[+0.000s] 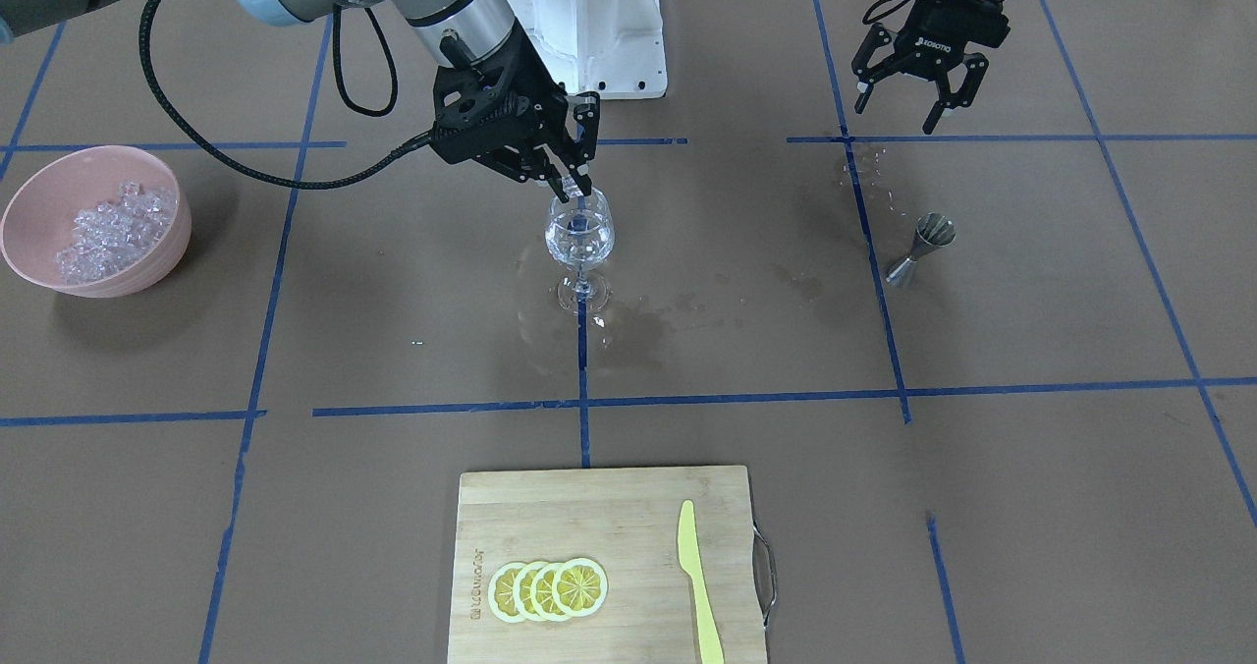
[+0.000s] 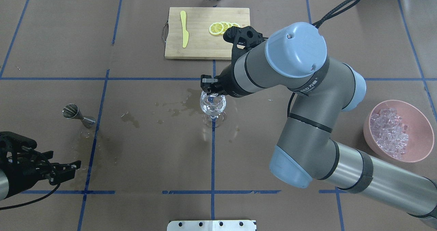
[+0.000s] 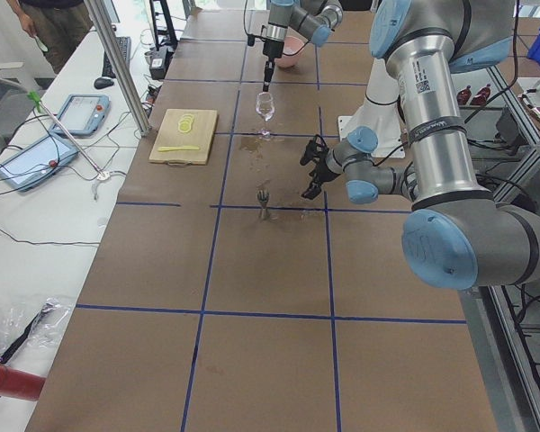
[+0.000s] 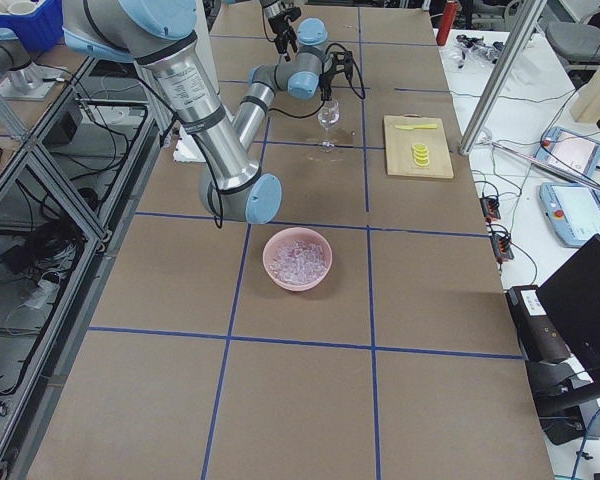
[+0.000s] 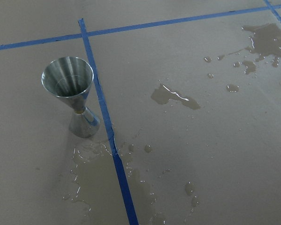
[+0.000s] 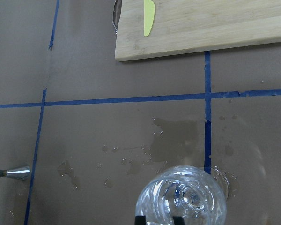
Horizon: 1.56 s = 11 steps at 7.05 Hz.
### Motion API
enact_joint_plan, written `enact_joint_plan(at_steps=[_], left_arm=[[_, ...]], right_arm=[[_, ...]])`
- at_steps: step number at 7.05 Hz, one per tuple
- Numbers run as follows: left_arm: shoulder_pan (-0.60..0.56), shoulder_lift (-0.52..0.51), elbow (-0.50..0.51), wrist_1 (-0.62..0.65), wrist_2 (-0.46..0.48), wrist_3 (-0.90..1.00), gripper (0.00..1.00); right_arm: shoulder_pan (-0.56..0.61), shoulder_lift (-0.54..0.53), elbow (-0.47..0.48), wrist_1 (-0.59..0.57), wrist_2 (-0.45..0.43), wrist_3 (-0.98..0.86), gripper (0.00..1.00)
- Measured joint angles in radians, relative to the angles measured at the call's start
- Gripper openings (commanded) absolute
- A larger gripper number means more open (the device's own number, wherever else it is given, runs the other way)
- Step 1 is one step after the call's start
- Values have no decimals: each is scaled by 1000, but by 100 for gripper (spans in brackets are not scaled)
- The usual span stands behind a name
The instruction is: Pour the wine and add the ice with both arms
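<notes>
Right gripper [image 1: 573, 186]: jaws narrow over glass [image 1: 579, 234]; whether gripping anything, cannot tell. Best released centred, low above rim. Left gripper [image 1: 899, 112]: jaws spread, empty.

Two arms [image 2: 307, 87], one glass [image 1: 579, 232], bowl [image 1: 147, 271], jigger [image 1: 921, 247]; perhaps four lemon slices [image 1: 548, 588].
</notes>
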Motion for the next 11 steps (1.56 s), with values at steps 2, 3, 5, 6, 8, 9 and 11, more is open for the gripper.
enact_joint_plan(at_steps=[2,3,5,6,8,9,11], left_arm=[[-11,0,3,0,-7,12,100],[-12,0,5,0,-7,12,99],[-14,-1,6,0,-8,14,99],[-15,-1,1,0,-17,14,100],[-50,-5,-10,1,-93,23,100],[-68,-5,-13,1,-122,38,99],[-84,-5,-16,2,-152,51,100]], right_arm=[[-5,2,-1,0,-9,2,0],[-5,2,-1,1,-11,2,0],[-5,2,-3,2,-23,1,0],[-5,3,-3,2,-30,1,20],[-2,6,-3,2,-35,1,59],[-2,8,-3,2,-35,4,70],[-1,11,-4,2,-35,22,84]])
